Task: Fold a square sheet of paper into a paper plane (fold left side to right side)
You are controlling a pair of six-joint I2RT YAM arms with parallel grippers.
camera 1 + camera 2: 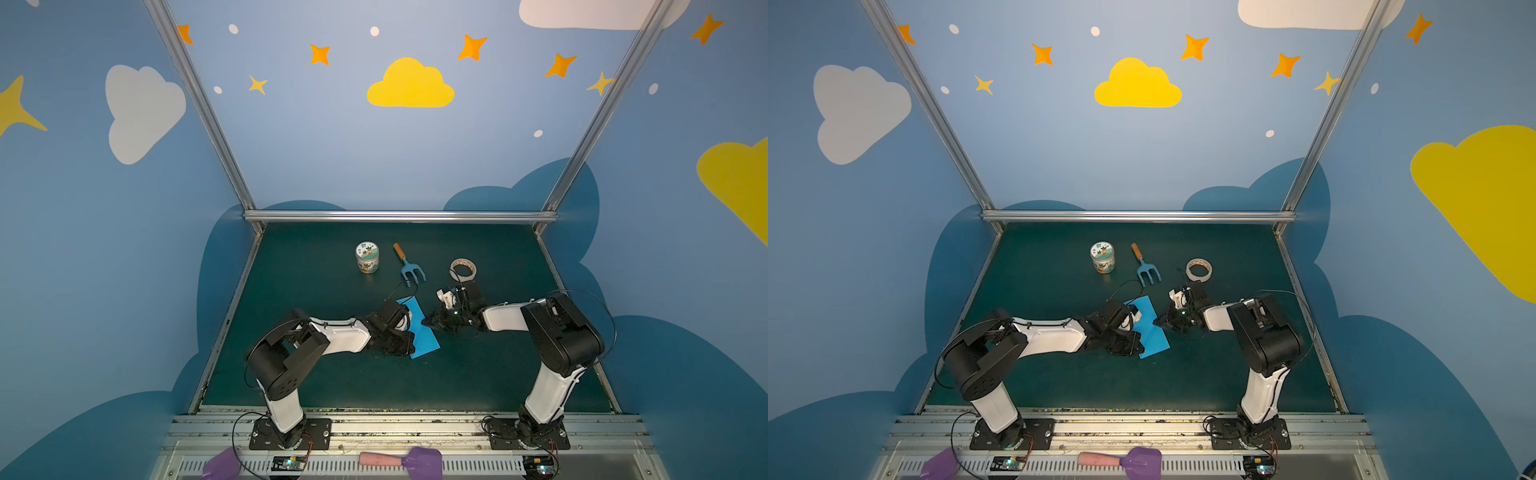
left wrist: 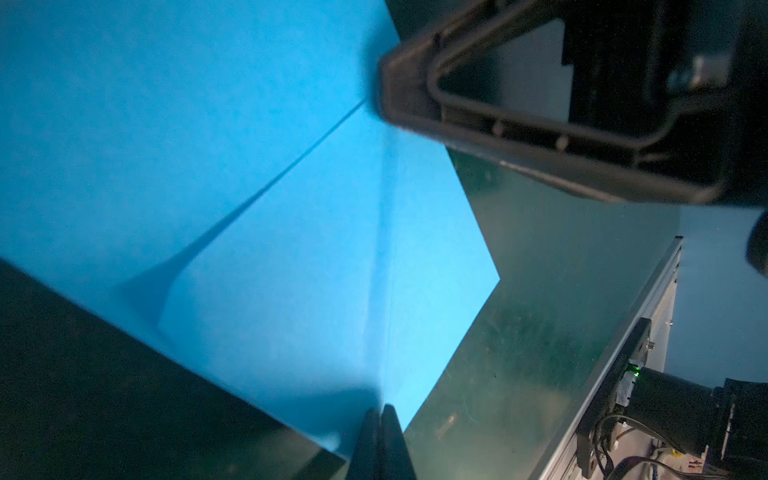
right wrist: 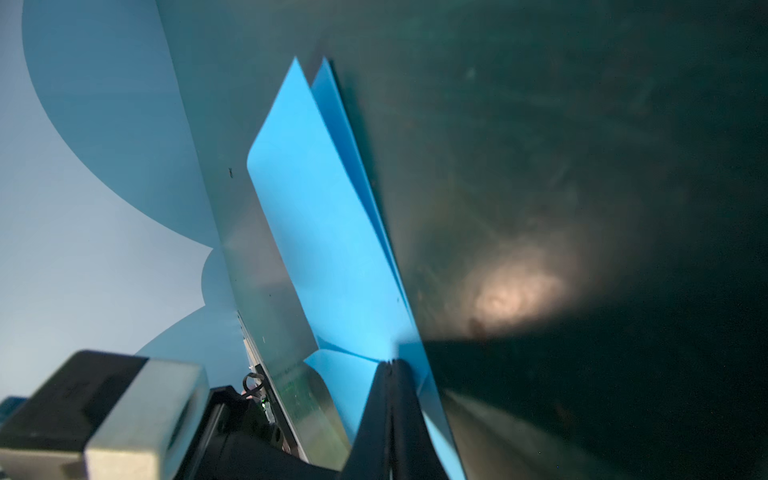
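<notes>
The square sheet of paper [image 1: 423, 334] [image 1: 1153, 332] lies partly folded into a broad sky-blue shape on the dark green mat, between the two arms. In the left wrist view the paper [image 2: 291, 249] shows a diagonal flap edge and a faint crease. My left gripper [image 2: 380, 409] [image 1: 409, 338] is shut, its tips resting on the paper's near part. My right gripper [image 3: 390, 362] [image 1: 424, 321] is shut too, its tip pressing the paper [image 3: 324, 216], whose layers stand slightly apart at the far end. No finished paper plane shows.
Behind the paper stand a small printed jar [image 1: 367, 257], a blue fork with a wooden handle [image 1: 409, 266] and a tape roll [image 1: 463, 268]. Aluminium rails edge the mat. Purple scoops [image 1: 419, 459] lie on the front rail by the arm bases.
</notes>
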